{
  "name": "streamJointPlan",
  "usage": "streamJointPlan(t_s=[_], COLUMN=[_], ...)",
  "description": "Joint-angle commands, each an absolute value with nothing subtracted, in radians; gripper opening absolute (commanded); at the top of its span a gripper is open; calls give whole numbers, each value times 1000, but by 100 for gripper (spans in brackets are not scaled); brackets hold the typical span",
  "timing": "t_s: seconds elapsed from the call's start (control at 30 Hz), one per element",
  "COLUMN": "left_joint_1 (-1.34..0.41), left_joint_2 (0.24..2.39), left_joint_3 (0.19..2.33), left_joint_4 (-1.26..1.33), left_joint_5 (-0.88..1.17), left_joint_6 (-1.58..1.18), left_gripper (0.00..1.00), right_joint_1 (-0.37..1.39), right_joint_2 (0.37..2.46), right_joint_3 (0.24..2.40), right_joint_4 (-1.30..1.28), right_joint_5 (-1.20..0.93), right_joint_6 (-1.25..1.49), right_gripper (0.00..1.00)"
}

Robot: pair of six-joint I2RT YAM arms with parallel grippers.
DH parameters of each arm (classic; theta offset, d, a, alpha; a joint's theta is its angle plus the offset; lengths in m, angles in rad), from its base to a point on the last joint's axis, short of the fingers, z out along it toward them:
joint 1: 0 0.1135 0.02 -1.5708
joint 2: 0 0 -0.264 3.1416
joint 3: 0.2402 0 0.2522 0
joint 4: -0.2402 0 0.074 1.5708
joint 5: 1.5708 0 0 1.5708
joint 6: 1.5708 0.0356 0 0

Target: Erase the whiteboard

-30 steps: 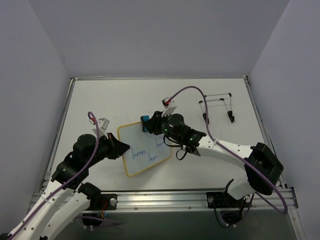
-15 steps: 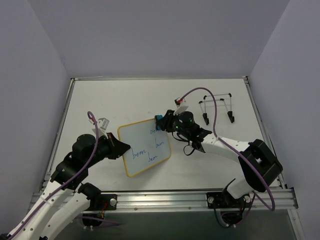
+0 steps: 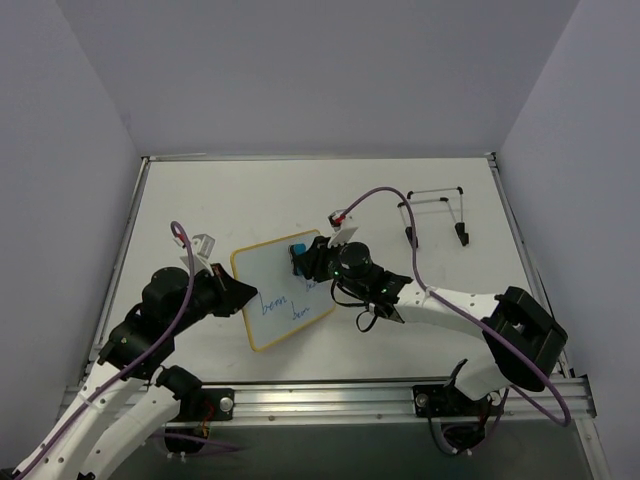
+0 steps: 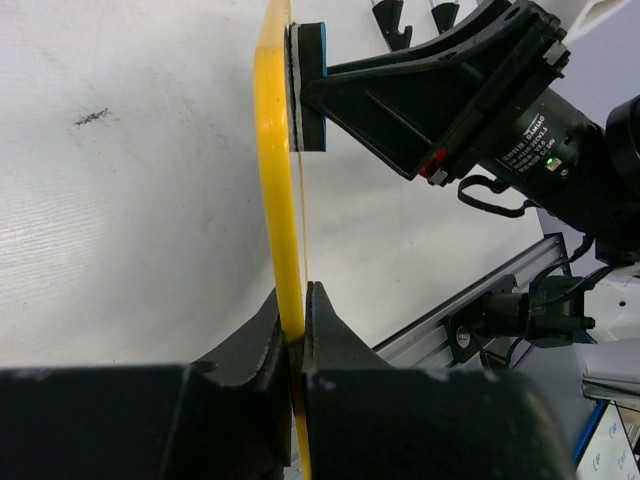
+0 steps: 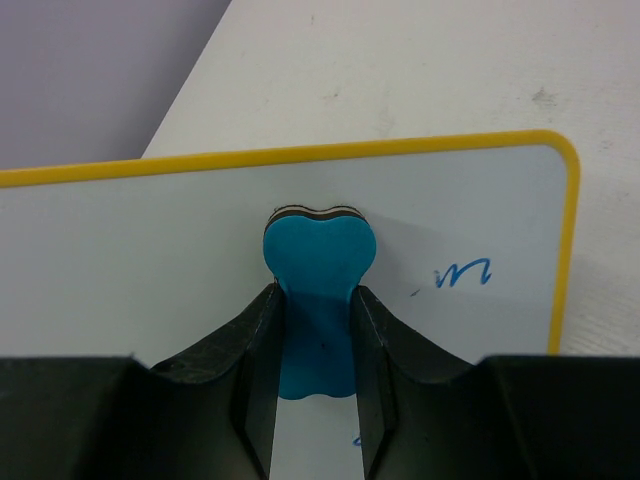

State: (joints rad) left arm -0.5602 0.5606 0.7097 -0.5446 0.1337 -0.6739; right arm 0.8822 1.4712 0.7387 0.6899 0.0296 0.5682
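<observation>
Yellow-framed and white, the single whiteboard (image 3: 282, 285) sits left of centre in the top view, on a white desk (image 3: 250, 195). The left claw (image 3: 243, 293) is clamped onto the board's left edge. The right claw (image 3: 303, 262) reaches in from the right and is closed tight on one blue eraser (image 3: 298, 249) over the board's upper right part. Two words of blue writing (image 3: 283, 306) show on the lower half. One wire stand (image 3: 432, 212) stands well apart at the upper right. That makes two arms, two claws, one board, one eraser and one stand.

Seen from the left wrist, the whiteboard (image 4: 275, 150) appears edge-on as a yellow strip running up the frame. The left claw (image 4: 293, 300) pinches this rim at the bottom centre, its jaws narrowed to the thickness of the frame. At the top, the eraser (image 4: 310, 85) lies flat against the board's right face, carried by the black fingers (image 4: 400, 95) of the right claw. I cannot tell whether the board's far edge touches the desk (image 4: 120, 200).

From the right wrist, the right claw (image 5: 315, 300) grips the eraser (image 5: 318, 250) between both jaws at lower centre. The eraser's tip presses on the whiteboard (image 5: 140, 250) just below the upper rim. One blue squiggle (image 5: 462, 272) lies to its right, and a blue fragment peeks out by the right jaw.
</observation>
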Motion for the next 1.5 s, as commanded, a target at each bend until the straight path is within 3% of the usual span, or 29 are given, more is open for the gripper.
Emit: streamJointPlan(t_s=[0.0,0.2,0.47,0.87,1.13,1.47], left_joint_1=[-592,-592,-594,-594,-595,-595], left_joint_2=[575,571,572,574,584,595], left_joint_3=[750,749,746,752,755,750], left_joint_4=[-457,-456,-456,-465,-465,-448], left_joint_5=[305,305,313,314,314,308], left_joint_6=[-554,-555,-557,-557,-554,-557], left_gripper=[2,2,2,2,2,2], right_joint_1=[959,940,747,624,660,935], right_joint_2=[1482,1483,1543,1667,1591,1467], right_joint_3=[756,761,689,690,718,753], right_joint_4=[681,621,687,742,701,702], right_joint_5=[-61,-29,-185,-268,-226,-6], right_joint_6=[617,597,580,555,537,592], right_gripper=[0,0,0,0,0,0])
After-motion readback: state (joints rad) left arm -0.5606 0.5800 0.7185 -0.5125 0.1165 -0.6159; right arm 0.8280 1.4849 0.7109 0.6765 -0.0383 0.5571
